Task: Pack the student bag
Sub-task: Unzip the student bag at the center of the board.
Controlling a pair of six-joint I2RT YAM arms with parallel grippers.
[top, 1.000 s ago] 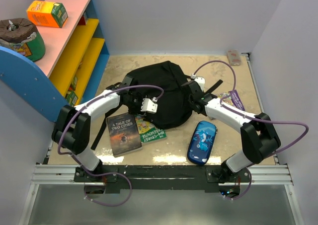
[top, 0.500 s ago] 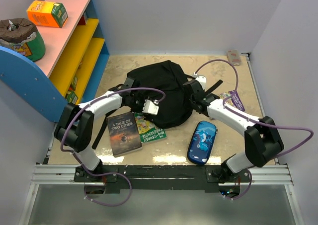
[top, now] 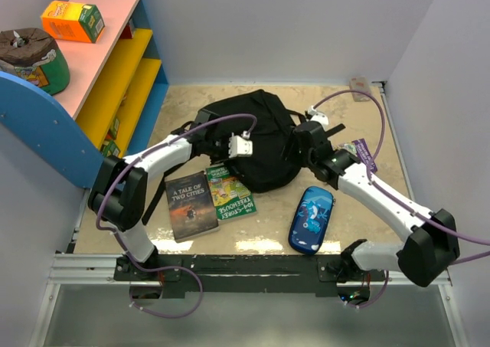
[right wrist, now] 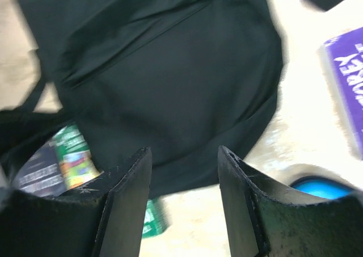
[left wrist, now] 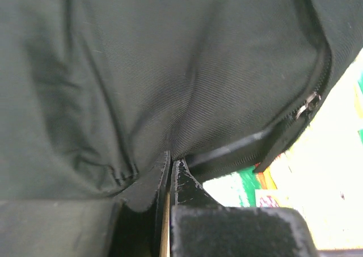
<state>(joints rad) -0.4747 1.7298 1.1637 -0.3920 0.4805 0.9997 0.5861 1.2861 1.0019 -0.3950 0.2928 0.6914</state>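
Right, far L: a shelf in pink, yellow & blue is standing beside the surface, w/ an orange box sitting on its top level. The left arm is reaching from the near edge toward the middle. The left hand is clenching a fold of black fabric of the student bag; in the left wrist view its jaws are pressing together on that fold, and a zip pull is hanging at the bag's edge to the R.

The bag itself is lying slumped on the middle-far part of the surface. Just in front of it two books are lying flat: the dark "A Tale of Two Cities" and, touching its R side, a green book, its far end meeting the bag's near edge.

The right hand is hovering over the bag's R part, released, jaws standing apart w/ nothing btwn them. A blue pencil case is lying near-R of the bag, apart from it. A purple item is lying further R, partly under the right arm.
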